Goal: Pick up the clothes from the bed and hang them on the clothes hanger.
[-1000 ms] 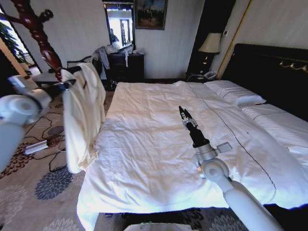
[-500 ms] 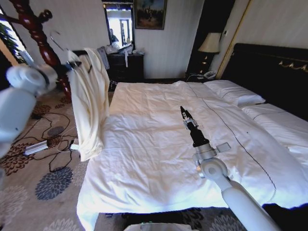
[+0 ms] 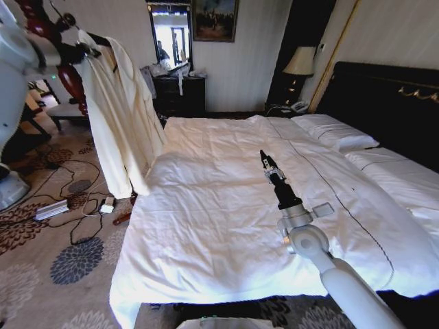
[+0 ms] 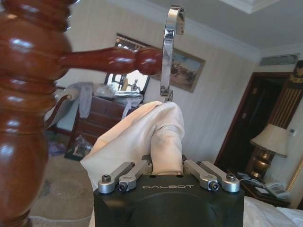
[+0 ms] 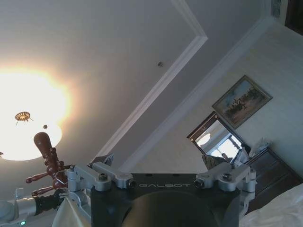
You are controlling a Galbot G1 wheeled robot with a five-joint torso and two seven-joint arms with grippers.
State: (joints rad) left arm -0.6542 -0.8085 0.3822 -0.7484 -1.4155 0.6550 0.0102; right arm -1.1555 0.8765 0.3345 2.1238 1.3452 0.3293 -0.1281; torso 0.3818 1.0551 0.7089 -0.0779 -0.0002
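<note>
Clothes (image 3: 120, 116) hang lengthwise down from left claw (image 3: 86, 49)

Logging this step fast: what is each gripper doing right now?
Left gripper: shut on the cream shirt and its hanger, raised beside the wooden coat stand.
Right gripper: over the bed, holding nothing; wide open.

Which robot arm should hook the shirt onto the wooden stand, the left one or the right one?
Probably the left. The left gripper is shut on the clothes, and the clothes hanger has its silver hook up beside a peg of the wooden coat stand. The right gripper hovers over the bed, holding nothing.
</note>
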